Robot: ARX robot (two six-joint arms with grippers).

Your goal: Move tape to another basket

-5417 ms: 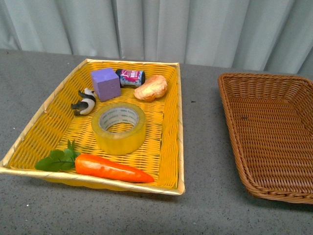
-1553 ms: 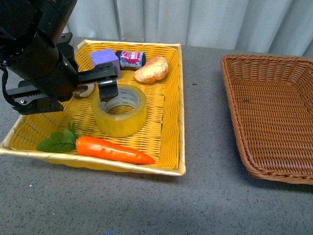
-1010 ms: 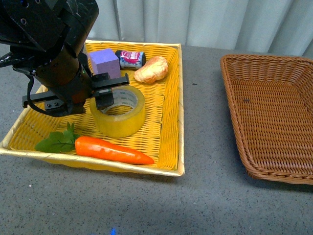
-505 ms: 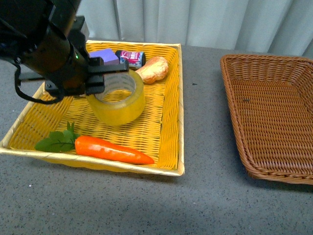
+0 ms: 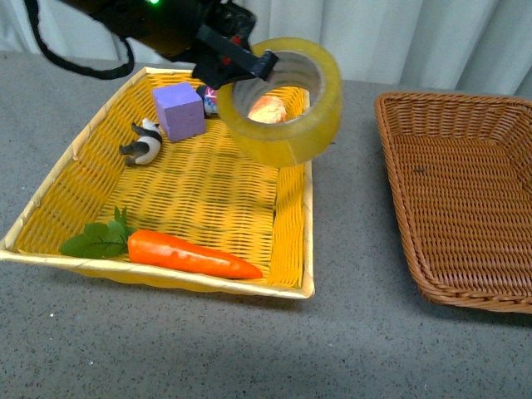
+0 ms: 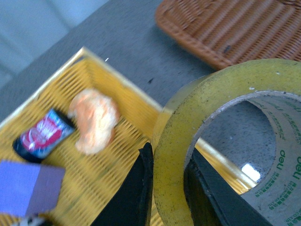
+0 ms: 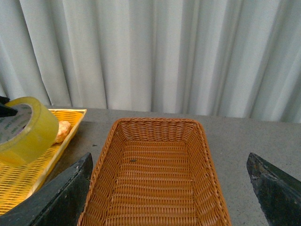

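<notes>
The tape (image 5: 293,140), a wide yellowish roll, hangs in the air above the right rim of the yellow basket (image 5: 308,218). My left gripper (image 5: 243,63) is shut on the tape's wall, one finger inside the core and one outside. In the left wrist view the black fingers (image 6: 142,188) pinch the tape (image 6: 171,150) between them. The brown wicker basket (image 5: 401,208) lies to the right with nothing in it. My right gripper (image 7: 169,197) is open on the near side of that basket (image 7: 155,174), and the tape (image 7: 29,133) shows at the edge of its view.
In the yellow basket lie an orange carrot (image 5: 191,258) with green leaves, a purple block (image 5: 179,116), a small panda figure (image 5: 146,146), a bread roll (image 6: 94,120) and a small can (image 6: 42,134). Grey tabletop separates the two baskets. A curtain hangs behind.
The left gripper closed on the tape in the yellow basket, then raised it and carried it rightward to above that basket's right rim.
</notes>
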